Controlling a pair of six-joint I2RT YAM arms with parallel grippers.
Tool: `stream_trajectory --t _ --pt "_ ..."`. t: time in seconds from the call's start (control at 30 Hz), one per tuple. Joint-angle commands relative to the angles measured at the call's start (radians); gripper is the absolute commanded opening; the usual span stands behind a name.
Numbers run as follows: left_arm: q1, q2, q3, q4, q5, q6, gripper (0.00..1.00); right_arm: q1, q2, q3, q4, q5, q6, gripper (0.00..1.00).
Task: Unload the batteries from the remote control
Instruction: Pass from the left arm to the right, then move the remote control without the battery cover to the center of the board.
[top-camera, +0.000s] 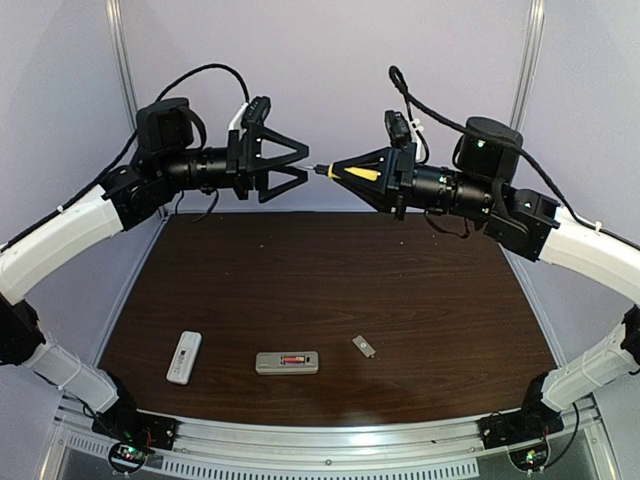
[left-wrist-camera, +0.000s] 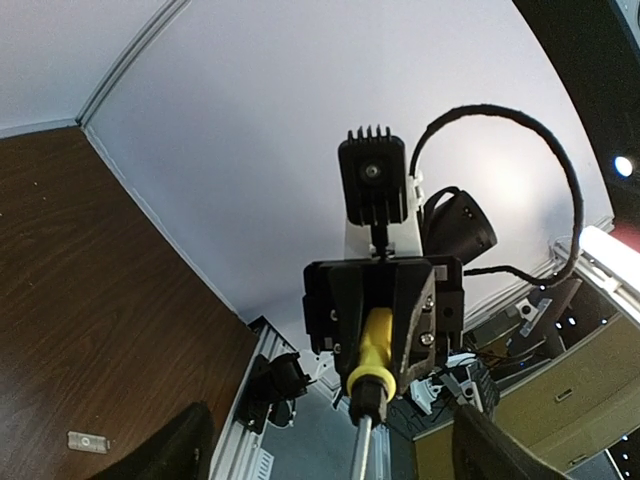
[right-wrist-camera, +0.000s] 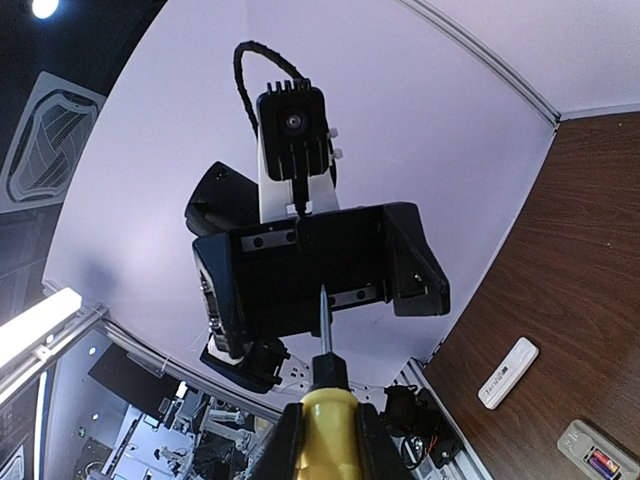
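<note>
The left end effector (top-camera: 304, 163) stands open; the right end effector (top-camera: 338, 171) is closed on a yellow-handled metal screwdriver (top-camera: 364, 174).

A dark brown wood-grain table (top-camera: 330, 270) fills the middle of the scene. A small grey cover plate (top-camera: 364, 346) lies flat on it toward the near edge, right of centre and turned at a slant. A screwdriver (top-camera: 347, 172) with a yellow handle, a black collar and a thin metal shaft is up in the air well above the far part of the table. It lies almost level, with its tip pointing left in the overhead view. A ribbed metal rail (top-camera: 330, 442) runs along the near edge. Behind the table stands a plain pale wall (top-camera: 330, 60), with a slim metal post (top-camera: 122, 60) at each side.
</note>
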Motion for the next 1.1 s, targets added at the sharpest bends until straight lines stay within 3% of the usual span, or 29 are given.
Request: stream_trajectory --t 0.0,0.07,0.23,0.63,0.83,1.07 --pt "0.017 -0.065 -0.011 -0.050 -0.048 0.071 0.93 -0.004 -0.006 0.023 -0.066 0.006 -0.039 0.00" --pt "0.023 -0.086 -0.019 -0.078 -0.064 0.094 0.97 -0.004 -0.011 0.031 -0.113 0.019 -0.057 0.00" --pt "0.037 -0.133 -0.038 -0.186 -0.118 0.174 0.97 -0.004 -0.021 0.052 -0.226 0.041 -0.114 0.00" --pt "0.037 -0.215 -0.100 -0.634 -0.445 0.423 0.97 -0.004 -0.061 0.087 -0.615 0.169 -0.289 0.00" --pt "0.035 -0.305 -0.240 -0.660 -0.562 0.539 0.97 -0.004 -0.078 0.044 -0.749 0.222 -0.294 0.00" --pt "0.034 -0.404 -0.449 -0.557 -0.558 0.708 0.93 -0.004 -0.100 0.023 -0.865 0.341 -0.244 0.00"
